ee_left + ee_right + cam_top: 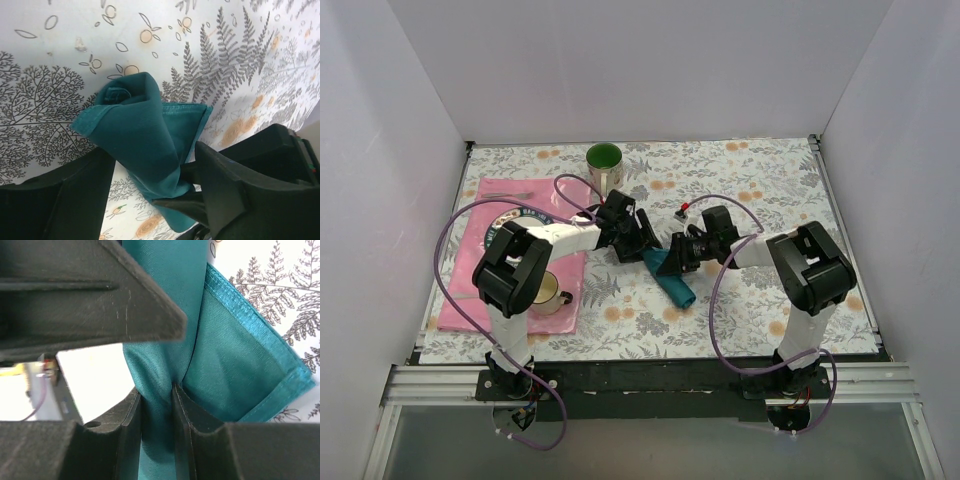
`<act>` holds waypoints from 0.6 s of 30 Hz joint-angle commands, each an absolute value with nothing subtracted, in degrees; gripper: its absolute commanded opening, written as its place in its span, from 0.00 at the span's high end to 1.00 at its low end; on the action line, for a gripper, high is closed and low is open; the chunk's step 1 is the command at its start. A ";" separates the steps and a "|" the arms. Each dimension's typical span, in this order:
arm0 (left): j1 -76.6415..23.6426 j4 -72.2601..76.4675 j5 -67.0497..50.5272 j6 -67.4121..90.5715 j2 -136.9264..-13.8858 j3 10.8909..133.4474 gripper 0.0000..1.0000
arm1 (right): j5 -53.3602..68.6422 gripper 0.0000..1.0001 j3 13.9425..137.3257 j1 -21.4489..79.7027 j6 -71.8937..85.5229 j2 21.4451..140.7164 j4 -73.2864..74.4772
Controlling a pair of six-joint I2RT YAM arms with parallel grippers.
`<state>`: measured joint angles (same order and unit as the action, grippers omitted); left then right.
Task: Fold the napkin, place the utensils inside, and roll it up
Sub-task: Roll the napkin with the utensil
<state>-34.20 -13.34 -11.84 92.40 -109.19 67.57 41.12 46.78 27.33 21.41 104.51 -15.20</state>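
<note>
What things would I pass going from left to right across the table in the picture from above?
pink placemat → green mug → napkin → right arm's elbow

Bright, even light, soft shadows; wrist-view foregrounds slightly blurred.
</note>
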 commanded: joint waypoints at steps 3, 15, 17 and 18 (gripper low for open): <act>-34.98 -21.01 -1.67 90.79 -112.32 67.24 0.61 | 52.11 0.74 44.12 25.05 30.67 108.89 -25.30; -35.07 -21.62 -2.37 90.88 -112.76 67.06 0.64 | 23.59 0.39 54.13 30.66 7.15 93.88 8.95; -34.98 -21.71 -2.72 90.88 -112.94 67.06 0.64 | 13.31 0.35 56.51 35.32 5.02 90.80 13.25; -34.98 -21.62 -3.16 90.88 -113.03 67.06 0.64 | 10.31 0.02 57.21 37.07 3.97 90.27 14.40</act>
